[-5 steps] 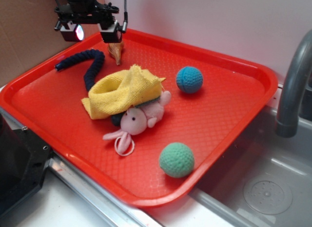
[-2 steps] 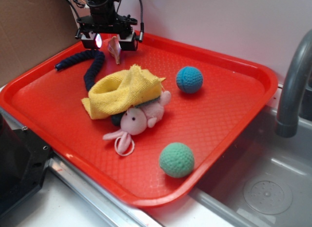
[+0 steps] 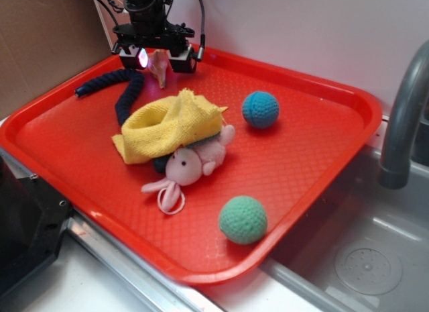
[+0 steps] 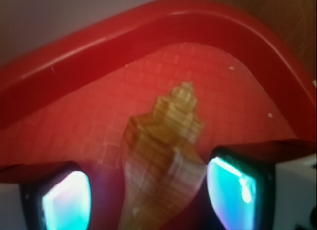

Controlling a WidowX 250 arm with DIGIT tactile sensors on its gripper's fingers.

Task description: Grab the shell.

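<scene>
We begin with the red tray (image 3: pixel 315 158), which fills most of the exterior view beside a sink. On it lie a yellow cloth (image 3: pixel 167 124) draped over a pink plush bunny (image 3: pixel 191 166), a dark blue rope (image 3: pixel 124 90), a blue crocheted ball (image 3: pixel 260 109) and a green crocheted ball (image 3: pixel 242 219), all but the rope well clear of the tray's far corner.

In that far corner we find the end effector (image 3: pixel 158 57), lowered close to the tray floor. Its two fingers stand apart, one on each side of the shell (image 4: pixel 163 161). In the wrist view the right pad (image 4: pixel 233 190) sits just beside the shell's bulbous flank, possibly touching it, while the left pad (image 4: pixel 62 200) shows a clear gap. So we read the end effector as open and holding nothing yet.

The shell lies between the fingers, offset toward the right one. Its long axis runs away from the wrist camera, pointed tip toward the tray's rim and the wide end nearest us, roughly across the closing line. We judge that closing here should pinch the widest part, though the offset may nudge the shell sideways first.
</scene>
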